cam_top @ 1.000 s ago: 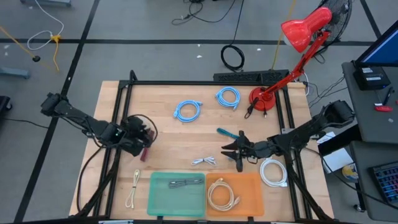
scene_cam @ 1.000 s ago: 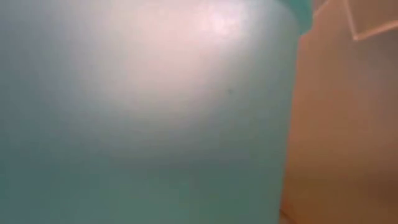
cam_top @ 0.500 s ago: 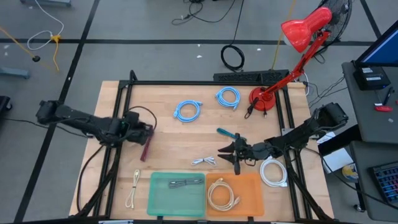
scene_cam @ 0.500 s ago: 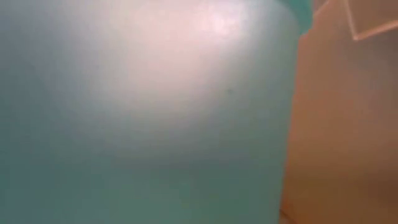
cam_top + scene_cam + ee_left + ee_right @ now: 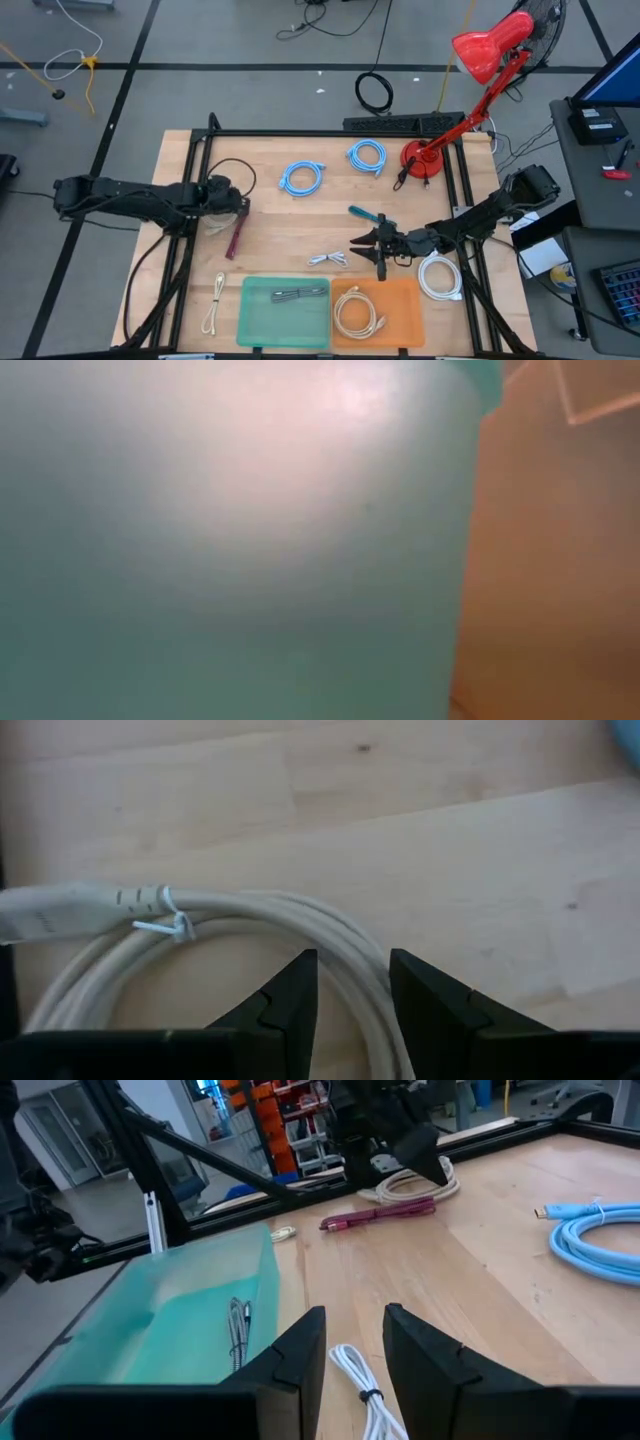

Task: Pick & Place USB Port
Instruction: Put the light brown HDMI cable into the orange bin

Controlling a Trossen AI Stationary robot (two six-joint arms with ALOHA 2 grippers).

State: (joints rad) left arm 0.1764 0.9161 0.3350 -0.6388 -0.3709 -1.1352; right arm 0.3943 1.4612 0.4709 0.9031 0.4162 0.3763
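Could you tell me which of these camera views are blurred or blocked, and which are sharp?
Low view: blocked, filled by a blurred teal bin wall with soft glare. Left wrist view: white cable reasonably sharp. Right wrist view: the foreground fingers are soft, the table clear. High view: evenly lit, sharp.

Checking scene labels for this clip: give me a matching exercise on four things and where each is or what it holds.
Things:
1. green bin
2. orange bin
3. maroon cable
4. small white cable

Place or state:
A. holds a cream cable
B. on the wood beside the right gripper
C. holds a grey cable
D. on the wood beside the left gripper

Pairs: 1-C, 2-A, 3-D, 4-B
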